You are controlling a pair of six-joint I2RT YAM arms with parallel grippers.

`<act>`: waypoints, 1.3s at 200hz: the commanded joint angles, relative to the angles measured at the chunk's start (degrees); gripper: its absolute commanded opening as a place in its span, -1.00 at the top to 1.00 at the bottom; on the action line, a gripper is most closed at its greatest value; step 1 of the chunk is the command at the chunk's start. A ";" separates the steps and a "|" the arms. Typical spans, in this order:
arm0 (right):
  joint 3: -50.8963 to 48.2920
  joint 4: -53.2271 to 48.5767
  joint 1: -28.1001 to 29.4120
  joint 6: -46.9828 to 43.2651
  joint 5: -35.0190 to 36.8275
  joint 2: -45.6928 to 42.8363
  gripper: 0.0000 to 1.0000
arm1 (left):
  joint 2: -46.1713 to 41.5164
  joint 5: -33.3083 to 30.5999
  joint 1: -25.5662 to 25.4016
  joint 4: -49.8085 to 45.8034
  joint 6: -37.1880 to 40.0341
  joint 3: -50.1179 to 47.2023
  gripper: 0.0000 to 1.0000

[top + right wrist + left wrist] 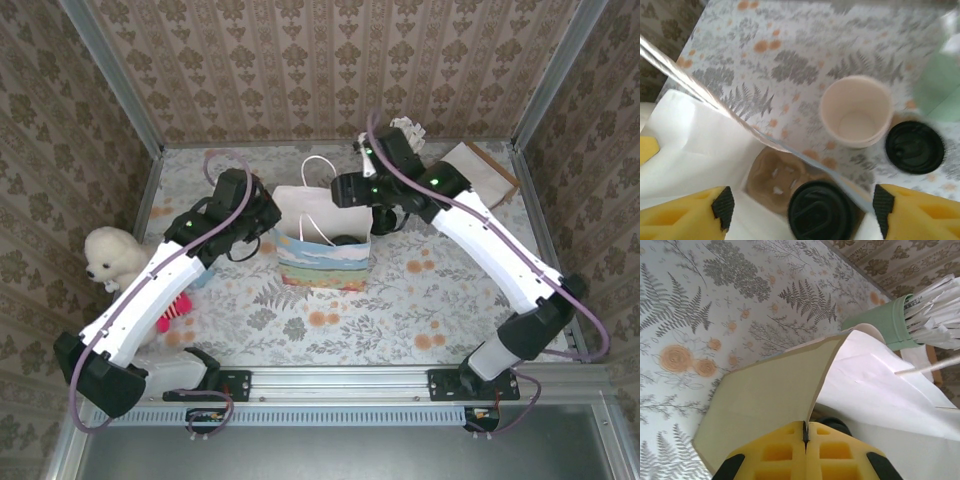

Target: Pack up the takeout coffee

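Right wrist: right tool [802,207] spread over takeout coffee [821,214] inside bag [695,145].

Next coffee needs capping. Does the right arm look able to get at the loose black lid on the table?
Probably yes: the right gripper is open and empty, and the loose lid lies uncovered outside the paper bag.

A fixed camera high behind the arms [160,280] looks down over the whole floral table [400,310]; the left wrist lens, tight behind the left gripper [805,430], faces across the tabletop toward the wall [890,260]; the right wrist lens stares steeply down at close range. All three share the white paper bag [305,210].
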 commanded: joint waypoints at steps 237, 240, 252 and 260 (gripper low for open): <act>3.99 11.46 -23.00 -0.31 -7.28 17.14 0.32 | -7.38 -11.37 -0.25 3.73 7.23 -3.41 -1.00; 3.92 11.61 -22.86 -0.16 -7.00 17.26 0.32 | -7.75 -11.38 -0.19 4.03 7.20 -3.65 -1.00; 3.59 12.06 -22.55 0.14 -5.21 17.77 0.32 | -8.64 -10.88 0.23 5.32 7.63 -4.66 -1.00; 3.55 12.17 -22.43 0.33 -4.28 18.05 0.31 | -9.05 -10.73 0.43 5.72 7.91 -5.16 -1.00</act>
